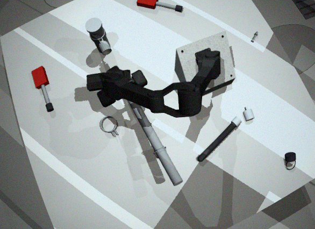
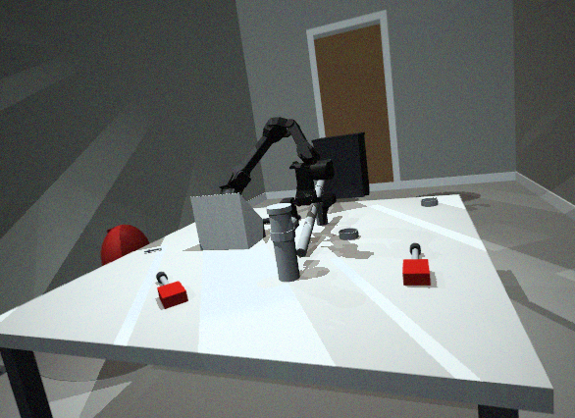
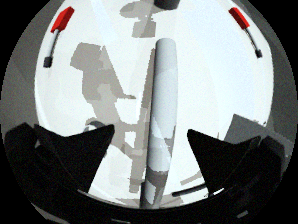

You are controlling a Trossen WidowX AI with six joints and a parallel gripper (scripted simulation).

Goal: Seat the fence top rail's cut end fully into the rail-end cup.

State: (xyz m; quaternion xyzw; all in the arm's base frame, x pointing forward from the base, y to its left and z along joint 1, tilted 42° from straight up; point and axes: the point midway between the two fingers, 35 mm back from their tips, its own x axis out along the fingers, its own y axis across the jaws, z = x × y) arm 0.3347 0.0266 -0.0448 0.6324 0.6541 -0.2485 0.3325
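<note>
The big post (image 1: 94, 26) (image 2: 286, 261) stands upright, with its brace band (image 2: 283, 235) high up near the post cap (image 2: 281, 209). The rail-end cup (image 1: 105, 48) hangs on the band's rail side. The grey rail (image 1: 170, 167) (image 2: 306, 232) (image 3: 165, 95) slopes through the loop cap (image 1: 160, 151). Its cut end (image 2: 301, 252) (image 3: 165, 44) is outside the cup and low beside the post; the gripper hides it in the top view. My gripper (image 1: 123, 88) (image 2: 309, 211) (image 3: 151, 131) is open, its fingers on either side of the rail's line, with gaps showing in the wrist view.
A pale block (image 1: 188, 59) (image 2: 221, 224) carries the arm's base. Two red-headed tools (image 1: 40, 77) (image 1: 147, 1) flank the post. A loose ring band (image 1: 100, 124) (image 2: 348, 234) lies left of the rail. A dark rod (image 1: 217, 141), a small white cup (image 1: 248, 114) and a black cap (image 1: 290, 157) lie right.
</note>
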